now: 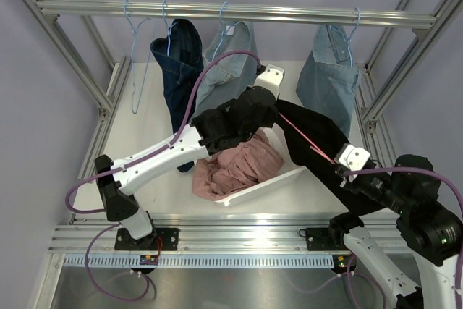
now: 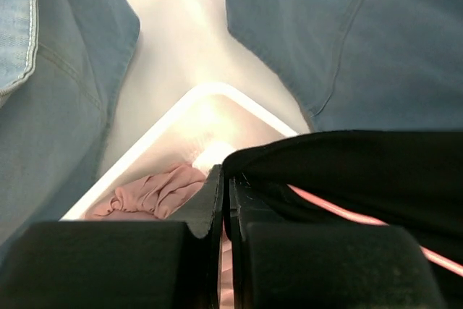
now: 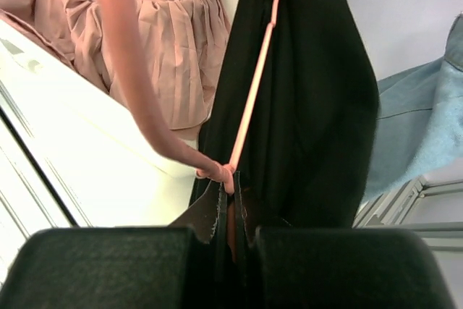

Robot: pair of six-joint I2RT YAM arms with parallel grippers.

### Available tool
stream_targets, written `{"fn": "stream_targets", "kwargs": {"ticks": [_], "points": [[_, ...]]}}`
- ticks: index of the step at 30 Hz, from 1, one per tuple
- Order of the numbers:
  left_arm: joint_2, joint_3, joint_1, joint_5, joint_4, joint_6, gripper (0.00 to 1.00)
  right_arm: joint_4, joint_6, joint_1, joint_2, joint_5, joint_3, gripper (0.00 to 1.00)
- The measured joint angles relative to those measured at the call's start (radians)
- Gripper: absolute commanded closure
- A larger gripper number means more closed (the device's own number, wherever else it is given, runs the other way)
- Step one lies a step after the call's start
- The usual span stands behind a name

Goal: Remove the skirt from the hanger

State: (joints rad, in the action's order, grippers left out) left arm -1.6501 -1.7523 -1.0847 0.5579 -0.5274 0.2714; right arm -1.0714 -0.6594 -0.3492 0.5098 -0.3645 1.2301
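A black skirt (image 1: 316, 134) is stretched between my two grippers above the table, still threaded on a pink hanger (image 1: 307, 141). My left gripper (image 1: 277, 105) is shut on the skirt's far edge; in the left wrist view its jaws (image 2: 226, 179) pinch the black cloth (image 2: 347, 171), with the pink hanger (image 2: 340, 211) running beneath. My right gripper (image 1: 340, 168) is shut on the hanger's near end; in the right wrist view the jaws (image 3: 231, 187) clamp the pink wire (image 3: 253, 92) beside the hanging black skirt (image 3: 311, 106).
A white bin (image 1: 286, 179) holds a crumpled pink garment (image 1: 235, 166) just below the skirt. Denim skirts (image 1: 235, 63) hang on hangers from the rail (image 1: 231, 11) behind, with another at the right (image 1: 329, 81). An empty blue hanger (image 1: 137, 70) hangs at the left.
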Motion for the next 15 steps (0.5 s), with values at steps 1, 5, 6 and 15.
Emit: {"fn": "stream_targets", "kwargs": {"ticks": [1,5,6,15], "points": [[0.002,0.006,0.007,-0.008,-0.001,0.002,1.0,-0.007,-0.004,0.0,-0.011,-0.002,0.003,1.0],[0.021,0.077,0.056,-0.073,-0.001,0.02,1.0,-0.04,-0.008,0.0,-0.033,-0.031,0.032,1.0],[0.021,0.089,0.066,-0.092,-0.002,0.025,1.0,-0.045,-0.006,0.0,-0.034,-0.039,0.048,1.0],[0.131,0.266,0.11,-0.296,0.13,0.079,1.0,-0.036,0.106,0.011,-0.015,0.012,0.172,1.0]]}}
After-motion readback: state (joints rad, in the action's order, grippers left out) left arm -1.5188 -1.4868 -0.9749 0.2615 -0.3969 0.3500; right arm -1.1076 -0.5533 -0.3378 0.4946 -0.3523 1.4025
